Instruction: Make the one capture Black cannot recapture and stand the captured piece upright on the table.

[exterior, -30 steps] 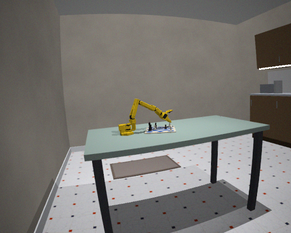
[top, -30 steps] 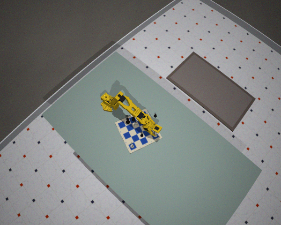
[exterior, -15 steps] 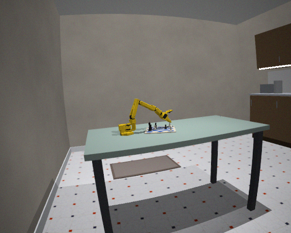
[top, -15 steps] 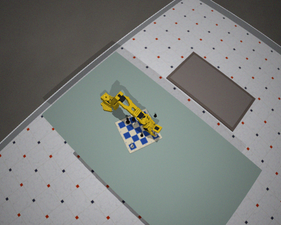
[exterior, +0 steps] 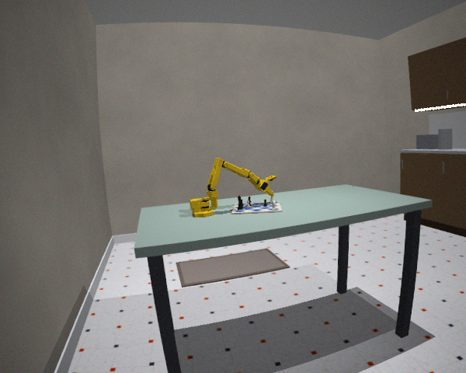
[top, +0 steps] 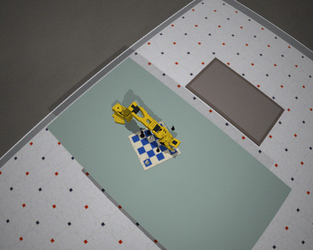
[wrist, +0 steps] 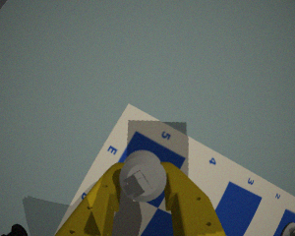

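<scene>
The blue-and-cream chessboard (top: 152, 166) (exterior: 238, 211) (wrist: 202, 165) lies on the green table in front of the yellow arm. My gripper (top: 172, 145) (exterior: 271, 196) (wrist: 144, 183) is shut on a white piece (wrist: 142, 172) (exterior: 272, 203) and holds it over the board's far corner, near the marks E and 5. A black piece (top: 172, 128) sits off the board on the table. Two black pieces (top: 142, 133) (top: 148, 132) stand at the board's arm-side edge, and a third black piece (top: 157, 149) stands mid-board. Other white pieces (top: 147, 162) (wrist: 292, 232) (top: 151, 137) stand on the board.
The arm's base (top: 119, 114) (exterior: 201, 207) stands on the table (top: 194, 188) (exterior: 325, 200) just behind the board. A brown floor mat (top: 233, 99) lies beside the table.
</scene>
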